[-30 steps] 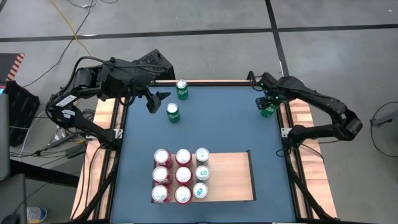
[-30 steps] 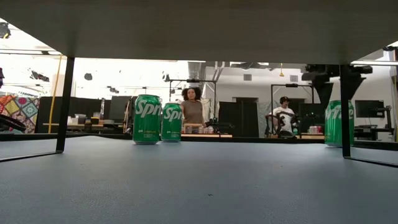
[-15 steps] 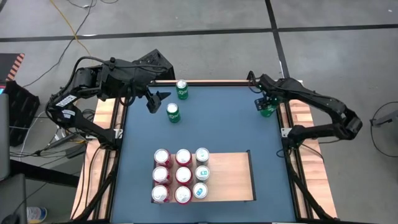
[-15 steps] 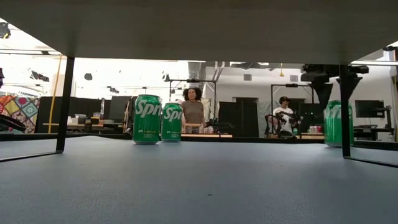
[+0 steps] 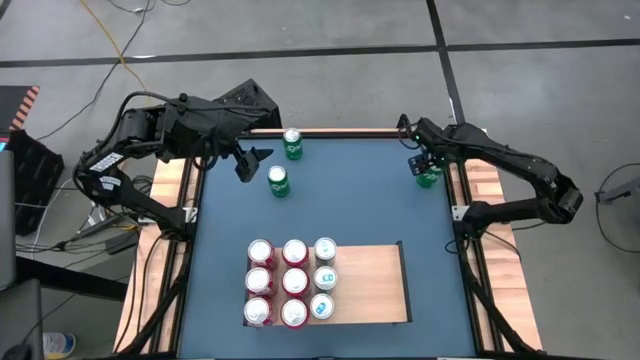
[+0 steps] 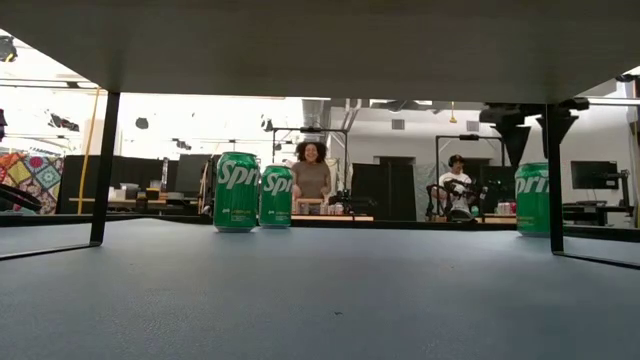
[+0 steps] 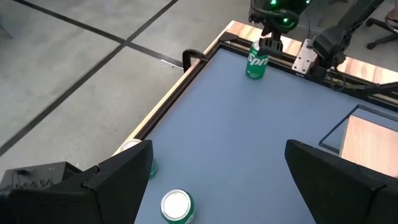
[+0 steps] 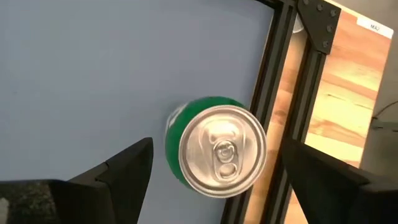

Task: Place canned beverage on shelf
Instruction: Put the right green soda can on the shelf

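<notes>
Three green soda cans are at the table's far end. Two stand on their bases at far left (image 5: 292, 143) (image 5: 278, 181), also in the low view (image 6: 237, 191) (image 6: 276, 196). The third green can (image 5: 429, 174) (image 6: 530, 198) is upright in the far right corner, with my right gripper (image 5: 425, 160) (image 8: 217, 142) open just above it. My left gripper (image 5: 255, 163) (image 7: 219, 144) hangs open above the table, just left of the two cans, touching nothing. The shelf (image 5: 370, 285), a pale wooden board, lies flat near the front and carries several red and white cans (image 5: 292, 282) on its left part. My right gripper has its two fingers apart just above the top of the corner can, not yet holding it. The fingers point steeply down. The can stays upright (image 7: 256, 59). Its base is on the table.
A black rail and striped wooden frame (image 5: 475, 190) run right beside the corner can. Bare blue table top (image 5: 350, 200) lies between the far cans and the board. The board's right half (image 5: 385, 300) is uncovered. People stand in the room beyond the table (image 6: 312, 175).
My right gripper has shifted a little toward the table's left, and the corner can has gone with it, still upright. The left arm and the other cans have kept still.
</notes>
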